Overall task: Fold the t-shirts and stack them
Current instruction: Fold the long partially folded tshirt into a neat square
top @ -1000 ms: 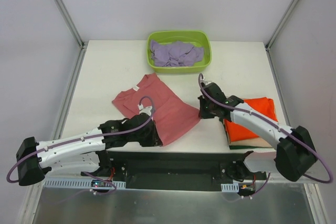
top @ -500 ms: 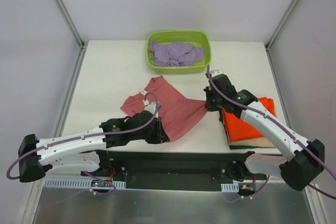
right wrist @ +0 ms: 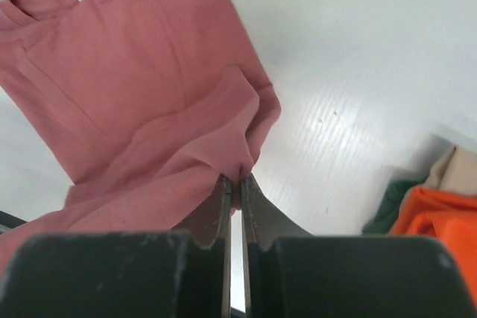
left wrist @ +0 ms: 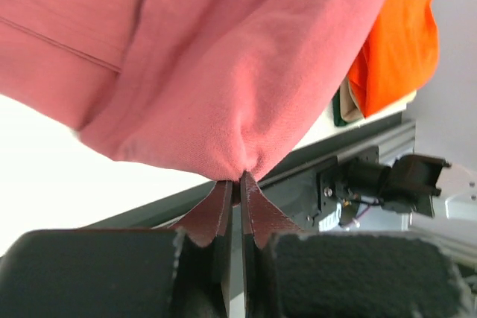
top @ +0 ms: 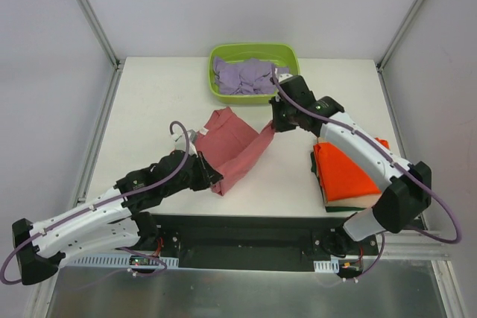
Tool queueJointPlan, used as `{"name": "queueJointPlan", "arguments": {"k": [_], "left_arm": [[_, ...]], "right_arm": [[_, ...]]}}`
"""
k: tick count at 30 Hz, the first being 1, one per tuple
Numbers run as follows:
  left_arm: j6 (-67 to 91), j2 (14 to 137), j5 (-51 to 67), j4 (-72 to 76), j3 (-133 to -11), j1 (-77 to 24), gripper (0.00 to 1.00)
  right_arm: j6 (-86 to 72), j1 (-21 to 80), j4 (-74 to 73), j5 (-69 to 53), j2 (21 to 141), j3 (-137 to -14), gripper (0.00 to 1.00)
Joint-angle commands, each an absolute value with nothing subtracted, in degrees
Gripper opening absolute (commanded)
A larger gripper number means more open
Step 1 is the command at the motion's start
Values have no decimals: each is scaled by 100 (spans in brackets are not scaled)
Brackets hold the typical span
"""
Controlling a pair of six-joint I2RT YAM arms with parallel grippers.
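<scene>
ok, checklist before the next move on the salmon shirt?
1. Left gripper shut on a pinch of the salmon-red t-shirt: ok.
2. Right gripper shut on another edge of it: ok.
3. Shirt hangs evenly between the two grips: ok, it is drawn fairly straight.
4. Collar end rests on the table, apart from the lime-green tub: ok.
5. Right wrist clear of the tub rim: cannot tell, they overlap in the top view.
6. Orange t-shirt lies folded on top of the stack: ok.
</scene>
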State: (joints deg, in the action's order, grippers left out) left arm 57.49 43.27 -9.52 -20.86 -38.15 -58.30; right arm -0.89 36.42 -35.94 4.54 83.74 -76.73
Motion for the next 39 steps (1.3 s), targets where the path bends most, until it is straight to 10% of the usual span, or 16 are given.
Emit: {"name": "queueJointPlan", "arguments": {"k": [1,39], "left_arm": [[5652,4061,-887,-2259,-3674,-5362,0],[4641,5888,-791,-1670,-3806,-1662,0]], "right_arm": [[149,3735,-3559,422,8876,-8612,1],[307,4157,-2207,536,12164,-11558,2]]}}
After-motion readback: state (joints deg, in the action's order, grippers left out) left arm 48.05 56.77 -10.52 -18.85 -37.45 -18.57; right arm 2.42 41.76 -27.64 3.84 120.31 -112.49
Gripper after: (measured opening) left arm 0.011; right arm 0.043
